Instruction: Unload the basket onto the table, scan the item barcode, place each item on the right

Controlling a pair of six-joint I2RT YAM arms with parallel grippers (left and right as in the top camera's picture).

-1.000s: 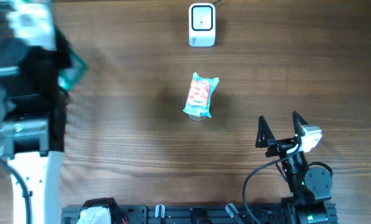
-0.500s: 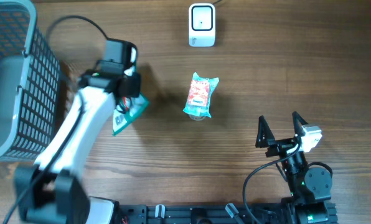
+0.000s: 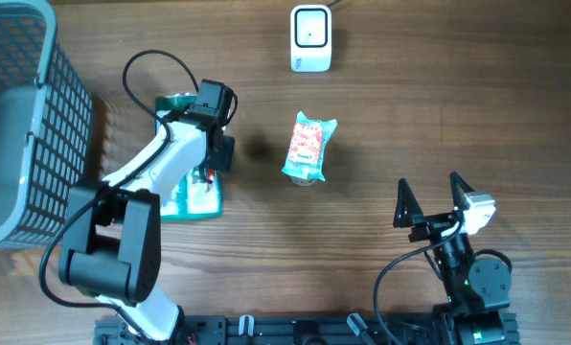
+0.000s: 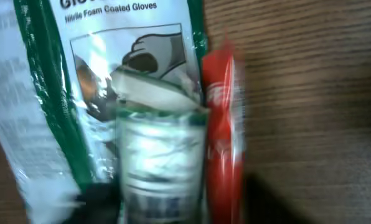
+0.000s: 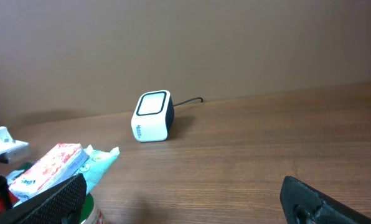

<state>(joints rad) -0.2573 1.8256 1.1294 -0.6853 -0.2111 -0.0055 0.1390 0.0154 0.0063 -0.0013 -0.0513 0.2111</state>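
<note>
R gripper [image 3: 429, 199]: fingers spread wide, nothing btwn them, nr the front edge of the table [image 3: 458, 96]. L gripper [image 3: 212, 158]: fingers about half open; we can't tell if they're moving, since the arm hides them from above & the wrist view is blurred. It's right over the glove pack [image 3: 192, 199], which lies flat on the wood, left of centre. Snack pouch [image 3: 308, 147] lies mid-table, apart from the pack. Scanner [image 3: 310, 38] sits beyond it by the far edge. Mesh basket [image 3: 36, 115] at far left.

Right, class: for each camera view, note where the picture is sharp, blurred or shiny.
Left wrist: gripper fingers smeared by blur, glove packet mostly sharp, glare on its plastic. Overhead: sharp, soft shadow beside the snack packet. Right wrist: scanner crisp, evenly lit.
</note>
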